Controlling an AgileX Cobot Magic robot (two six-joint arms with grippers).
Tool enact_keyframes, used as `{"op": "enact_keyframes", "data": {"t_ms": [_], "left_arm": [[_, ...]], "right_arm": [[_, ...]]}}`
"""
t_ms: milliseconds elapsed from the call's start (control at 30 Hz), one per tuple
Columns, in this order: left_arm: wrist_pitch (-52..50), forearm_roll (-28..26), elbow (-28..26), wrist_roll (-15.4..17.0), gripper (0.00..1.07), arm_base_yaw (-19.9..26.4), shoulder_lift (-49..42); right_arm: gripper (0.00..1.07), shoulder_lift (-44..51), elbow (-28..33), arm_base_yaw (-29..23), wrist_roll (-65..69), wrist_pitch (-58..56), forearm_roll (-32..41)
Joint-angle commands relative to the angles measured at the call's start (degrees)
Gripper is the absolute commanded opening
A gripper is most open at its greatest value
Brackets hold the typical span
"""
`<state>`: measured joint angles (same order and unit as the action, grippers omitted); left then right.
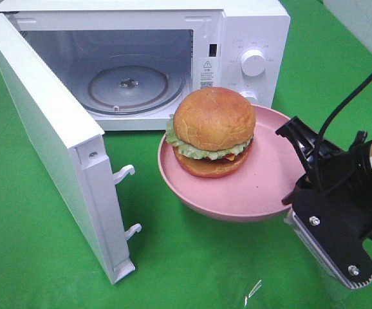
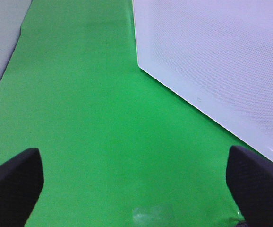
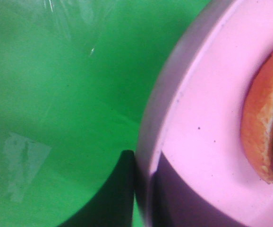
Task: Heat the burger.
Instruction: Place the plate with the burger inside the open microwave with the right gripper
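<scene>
The burger [image 1: 213, 132], with a golden-brown bun, green lettuce and a dark patty, sits on a pink plate [image 1: 263, 187] that is held up off the green cloth in front of the microwave [image 1: 250, 38]. My right gripper [image 1: 297, 166] is shut on the plate's right rim. The right wrist view shows the dark fingers [image 3: 122, 194] pinching the plate [image 3: 207, 109] edge, with the burger [image 3: 261, 123] bun at the side. My left gripper [image 2: 135, 189] stands open over bare cloth beside the door [image 2: 221, 71]. It is out of the exterior view.
The microwave door [image 1: 51, 141] is swung fully open to the left, with latch hooks on its edge. Inside, the glass turntable [image 1: 131, 87] holds nothing. A green cloth [image 1: 192, 257] covers the table, and a control knob [image 1: 253, 62] sits on the right panel.
</scene>
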<state>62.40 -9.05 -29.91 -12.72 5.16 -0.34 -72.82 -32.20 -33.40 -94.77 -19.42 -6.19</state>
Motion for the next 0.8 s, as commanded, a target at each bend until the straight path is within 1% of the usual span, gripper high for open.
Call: {"op": "enact_keyframes", "data": {"t_ms": [33,500,533,567,667,700,800], "left_arm": [[-0.80,-0.34,0.11,0.06,0.98,-0.29,-0.92],[-0.80,-0.34,0.11,0.06,0.98,-0.29,-0.92],[-0.80,-0.34,0.11,0.06,0.98,-0.29,-0.92],[-0.80,-0.34,0.11,0.06,0.98,-0.29,-0.92],[-0.80,-0.34,0.11,0.06,0.98,-0.29,-0.92],[-0.80,-0.34,0.11,0.06,0.98,-0.29,-0.92],[-0.80,-0.34,0.11,0.06,0.98,-0.29,-0.92]], "right_arm": [[0.00,-1.78,-3.44,-0.06,0.17,3.67,0.52],[0.00,-9.00,-10.03,-0.06,0.23,4.18,0.97],[0.00,-9.51,-10.60,-0.23,0.23,4.18,0.97],[0.00,-11.12,-12.15,-2.35,0.40,4.24,0.86],[0.00,-11.75,-12.78,-3.09,0.57,4.53,0.86],[0.00,-13.01,-13.98,-3.78,2.06,5.21,0.86],[0.00,-14.32,-15.07,-4.01,3.09,5.61,0.86]]}}
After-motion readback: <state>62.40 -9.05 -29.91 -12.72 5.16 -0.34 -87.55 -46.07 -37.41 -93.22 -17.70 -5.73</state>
